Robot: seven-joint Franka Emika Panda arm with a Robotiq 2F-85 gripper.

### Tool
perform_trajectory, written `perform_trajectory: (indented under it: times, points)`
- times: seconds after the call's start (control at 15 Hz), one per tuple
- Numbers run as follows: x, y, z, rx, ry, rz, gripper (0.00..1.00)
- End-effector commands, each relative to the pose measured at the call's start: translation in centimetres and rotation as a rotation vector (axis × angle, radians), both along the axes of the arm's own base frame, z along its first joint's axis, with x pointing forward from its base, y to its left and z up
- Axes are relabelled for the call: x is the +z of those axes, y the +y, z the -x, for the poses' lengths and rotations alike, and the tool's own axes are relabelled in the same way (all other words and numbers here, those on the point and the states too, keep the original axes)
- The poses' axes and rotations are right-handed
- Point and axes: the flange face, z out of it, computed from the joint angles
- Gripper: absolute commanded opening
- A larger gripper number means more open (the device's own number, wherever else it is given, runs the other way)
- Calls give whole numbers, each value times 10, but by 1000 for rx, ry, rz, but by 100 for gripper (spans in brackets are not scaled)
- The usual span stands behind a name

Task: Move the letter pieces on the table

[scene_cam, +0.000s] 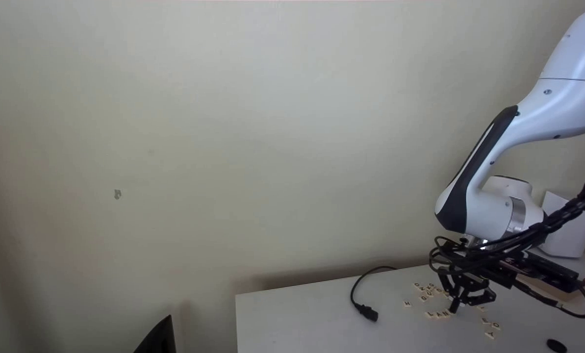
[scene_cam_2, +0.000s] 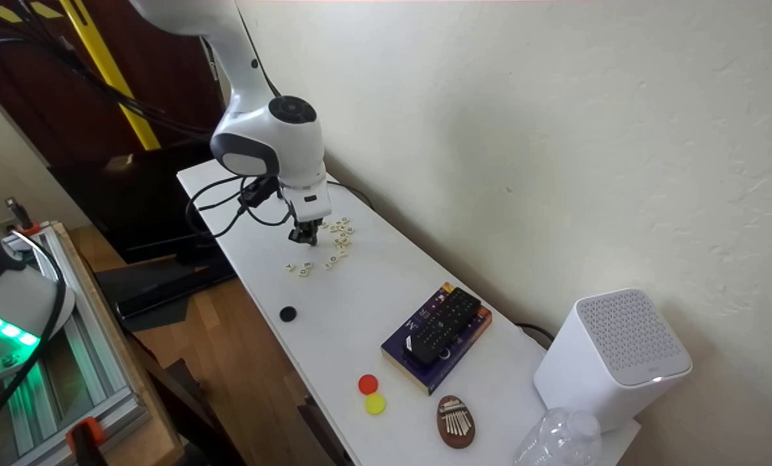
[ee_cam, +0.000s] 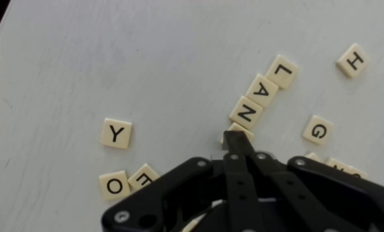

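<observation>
Cream letter tiles lie on the white table. In the wrist view, the L tile [ee_cam: 282, 71], A tile [ee_cam: 261, 91] and N tile [ee_cam: 246, 112] form a slanted touching row. A fourth tile [ee_cam: 240, 129] continues the row below N; its letter is hidden by my fingertips. My gripper [ee_cam: 238, 138] is shut, its fingertips together over that tile; contact is hard to judge. The H tile [ee_cam: 352, 61] and G tile [ee_cam: 318, 130] lie to the right, the Y tile [ee_cam: 116, 133], O tile [ee_cam: 114, 185] and E tile [ee_cam: 143, 176] to the left. Other tiles are partly hidden behind the gripper.
A black cable plug [scene_cam: 368, 313] lies beyond the tiles. A black disc [scene_cam_2: 288, 314] lies near the table's edge. A book [scene_cam_2: 398, 346] with a black remote [scene_cam_2: 447, 323], red [scene_cam_2: 368, 384] and yellow discs [scene_cam_2: 374, 404], a thumb piano [scene_cam_2: 455, 422] and a white box-shaped device [scene_cam_2: 609, 362] stand farther along.
</observation>
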Motion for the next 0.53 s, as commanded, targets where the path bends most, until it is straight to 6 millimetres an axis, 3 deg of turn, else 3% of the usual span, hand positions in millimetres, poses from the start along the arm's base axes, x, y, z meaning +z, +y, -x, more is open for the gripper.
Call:
perform_trajectory:
  times: [0.0,0.47]
  points:
    - [-3,4,-1,26,23,-17,0]
    - [2,3,0,37,38,-10,0]
